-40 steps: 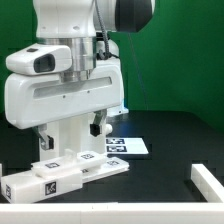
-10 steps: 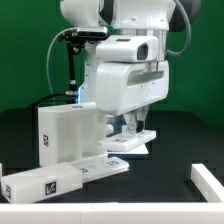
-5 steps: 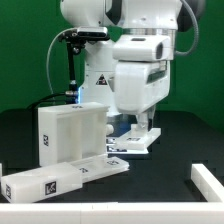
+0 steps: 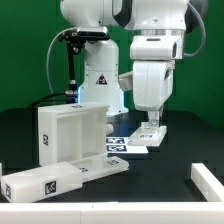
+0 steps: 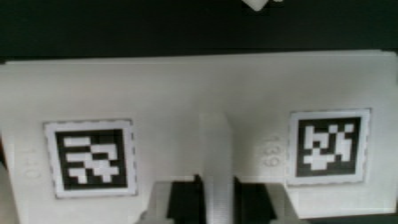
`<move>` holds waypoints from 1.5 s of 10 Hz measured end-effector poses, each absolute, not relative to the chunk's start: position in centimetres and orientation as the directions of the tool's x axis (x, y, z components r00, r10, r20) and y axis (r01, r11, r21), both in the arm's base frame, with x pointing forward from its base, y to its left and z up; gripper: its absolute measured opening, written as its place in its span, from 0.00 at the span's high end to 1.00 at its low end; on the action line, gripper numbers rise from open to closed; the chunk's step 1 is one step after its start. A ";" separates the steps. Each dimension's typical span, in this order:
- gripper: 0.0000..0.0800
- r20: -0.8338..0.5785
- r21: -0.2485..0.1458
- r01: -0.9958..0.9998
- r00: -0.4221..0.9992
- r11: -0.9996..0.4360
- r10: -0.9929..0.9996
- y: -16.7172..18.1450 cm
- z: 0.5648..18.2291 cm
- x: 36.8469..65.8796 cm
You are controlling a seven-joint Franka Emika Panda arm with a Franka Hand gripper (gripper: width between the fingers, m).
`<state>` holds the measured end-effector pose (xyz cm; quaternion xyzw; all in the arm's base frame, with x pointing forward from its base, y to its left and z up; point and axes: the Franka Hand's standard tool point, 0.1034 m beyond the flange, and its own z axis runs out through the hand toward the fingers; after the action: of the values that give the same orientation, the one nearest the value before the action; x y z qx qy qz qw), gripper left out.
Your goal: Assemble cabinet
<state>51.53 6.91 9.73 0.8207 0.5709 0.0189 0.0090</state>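
The cabinet's boxy white body [image 4: 70, 135] stands upright on the black table at the exterior view's left, with a tag on its side. In front of it lie flat, tagged white cabinet pieces [image 4: 62, 178]. My gripper [image 4: 152, 130] hangs to the right of the body, apart from it and above the table, right of the marker board [image 4: 126, 146]. In the wrist view the white cabinet panel in my gripper fills the picture with two tags showing. My gripper [image 5: 210, 203] is shut there, fingers close together, with the thin panel between them.
Another white piece [image 4: 207, 180] lies at the exterior view's right edge. A white rail [image 4: 110, 207] runs along the table's front. The arm's base [image 4: 100, 80] and a cable stand behind the cabinet body.
The arm has swung toward the exterior view's right, away from the upright cabinet body, and now hangs over the table, right of the marker board. The jaws have closed on a thin white cabinet panel and hold it. The other cabinet parts have not moved.
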 end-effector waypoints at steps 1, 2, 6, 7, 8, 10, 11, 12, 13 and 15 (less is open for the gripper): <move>0.92 0.034 0.064 0.938 0.339 -0.340 0.940 8.2 9.6 50.9; 0.92 0.042 0.060 0.932 0.356 -0.358 0.933 10.2 8.9 48.9; 0.92 0.050 0.062 0.937 0.341 -0.344 0.939 10.9 8.3 47.6; 0.92 0.054 0.073 0.941 0.328 -0.331 0.943 11.1 8.2 47.5; 0.92 0.065 0.094 0.953 0.283 -0.288 0.957 11.7 7.3 46.0; 0.92 0.077 0.091 0.971 0.216 -0.223 0.973 11.9 5.1 41.4; 0.92 0.103 0.107 0.974 0.186 -0.197 0.977 12.2 4.0 40.0; 0.92 0.099 0.087 0.976 0.190 -0.198 0.977 12.2 3.1 39.4; 0.92 0.095 0.077 0.970 0.221 -0.229 0.971 11.1 2.7 39.9; 0.92 0.101 0.067 0.963 0.252 -0.259 0.962 10.4 2.5 39.9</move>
<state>39.87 10.43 2.49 0.7912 0.6085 0.0605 -0.0042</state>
